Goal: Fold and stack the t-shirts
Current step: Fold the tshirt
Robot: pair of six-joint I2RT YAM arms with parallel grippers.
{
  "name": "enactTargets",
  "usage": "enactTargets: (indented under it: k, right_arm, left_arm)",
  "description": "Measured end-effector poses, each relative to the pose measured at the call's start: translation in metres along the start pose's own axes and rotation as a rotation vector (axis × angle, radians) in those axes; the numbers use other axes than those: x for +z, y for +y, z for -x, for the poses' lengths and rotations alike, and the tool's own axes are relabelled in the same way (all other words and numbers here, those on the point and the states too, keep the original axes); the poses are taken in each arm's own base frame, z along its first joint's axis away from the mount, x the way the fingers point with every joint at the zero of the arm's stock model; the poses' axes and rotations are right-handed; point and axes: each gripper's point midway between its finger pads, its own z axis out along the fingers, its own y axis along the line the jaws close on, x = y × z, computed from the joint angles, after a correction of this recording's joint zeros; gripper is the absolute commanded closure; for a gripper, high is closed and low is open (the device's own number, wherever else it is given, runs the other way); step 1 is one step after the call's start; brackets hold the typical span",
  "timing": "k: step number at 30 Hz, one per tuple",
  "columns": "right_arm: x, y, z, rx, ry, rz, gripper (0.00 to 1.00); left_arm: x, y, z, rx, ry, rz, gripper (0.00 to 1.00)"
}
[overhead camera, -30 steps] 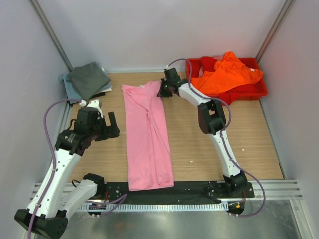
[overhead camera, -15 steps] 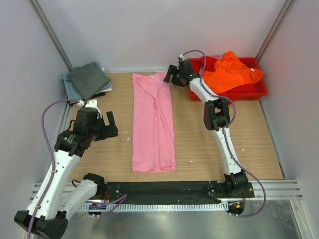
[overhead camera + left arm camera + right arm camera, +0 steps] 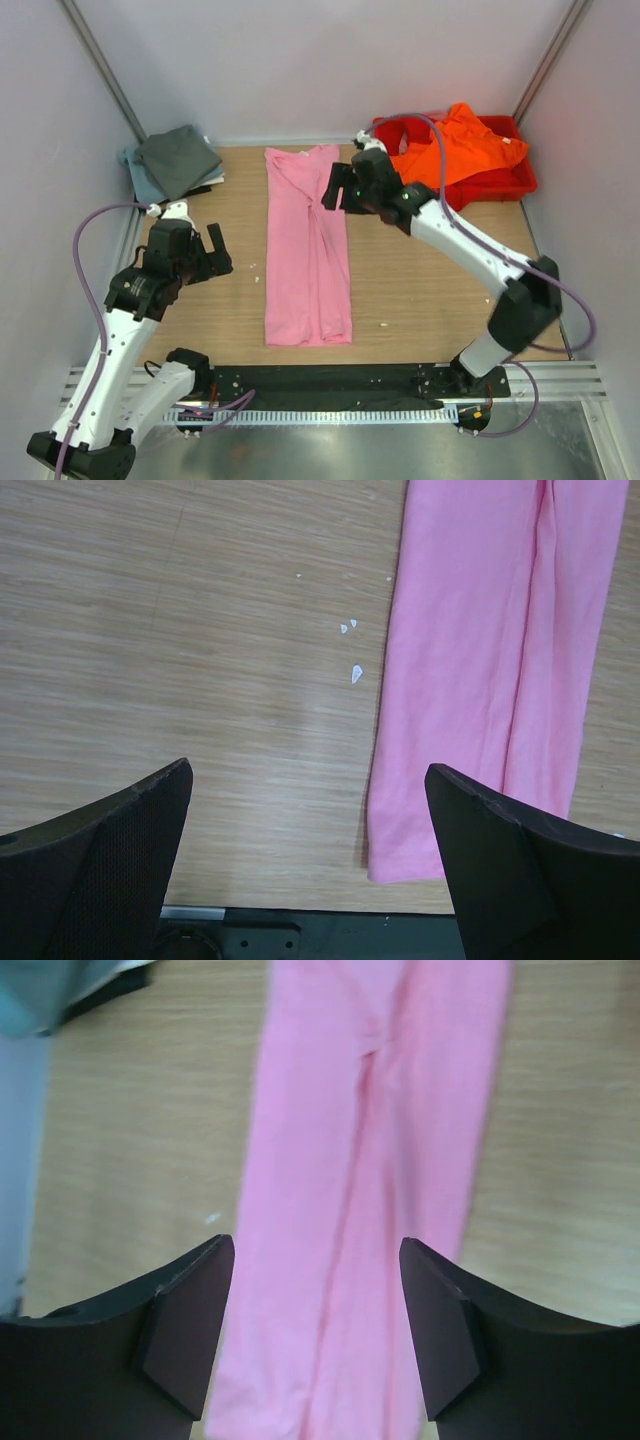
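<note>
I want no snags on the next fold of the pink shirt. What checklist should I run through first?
1. Right gripper open and empty, above the pink t-shirt: ok.
2. Left gripper open and empty, over bare table beside it: ok.
3. Pink t-shirt lies flat in one long strip: ok.
4. Hidden layers underneath lie smooth: cannot tell.
5. Dark grey t-shirt sits on the pale blue-grey t-shirt, far left corner: ok.
6. Orange t-shirt is out of the way in the red tray: ok.
</note>
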Motion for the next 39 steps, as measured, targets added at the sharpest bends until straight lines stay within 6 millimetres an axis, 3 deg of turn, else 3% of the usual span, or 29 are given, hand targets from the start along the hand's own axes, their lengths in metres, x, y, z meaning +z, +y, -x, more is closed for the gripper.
enactTargets:
  k: [2, 4, 10, 14, 19, 29, 39]
  right_arm:
    - [-0.038, 0.030, -0.024, 0.001, -0.009, 0.076, 0.36]
    - [-0.066, 0.042, -0.065, 0.013, 0.029, 0.113, 0.40]
    - [-0.084, 0.007, -0.206, 0.024, 0.250, -0.024, 0.53]
    - [-0.101, 0.003, -0.257, -0.009, 0.318, -0.071, 0.55]
    - [-0.108, 0.012, -0.267, 0.023, 0.292, -0.074, 0.56]
    - [-0.097, -0.006, -0.281, 0.041, 0.282, -0.152, 0.55]
    - [-0.086, -0.008, -0.292, 0.046, 0.288, -0.165, 0.55]
  left_arm:
    - [-0.003, 0.000, 0.001, -0.003, -0.013, -0.006, 0.00]
    - [-0.005, 0.000, 0.002, -0.005, -0.023, -0.011, 0.00]
    - [-0.011, 0.000, 0.004, -0.010, -0.048, -0.022, 0.00]
    - [-0.012, 0.001, 0.004, -0.011, -0.053, -0.024, 0.00]
    - [-0.012, 0.001, 0.004, -0.011, -0.053, -0.025, 0.00]
    - [-0.013, 0.000, 0.004, -0.007, -0.058, -0.030, 0.00]
    - [-0.013, -0.001, 0.004, -0.008, -0.057, -0.031, 0.00]
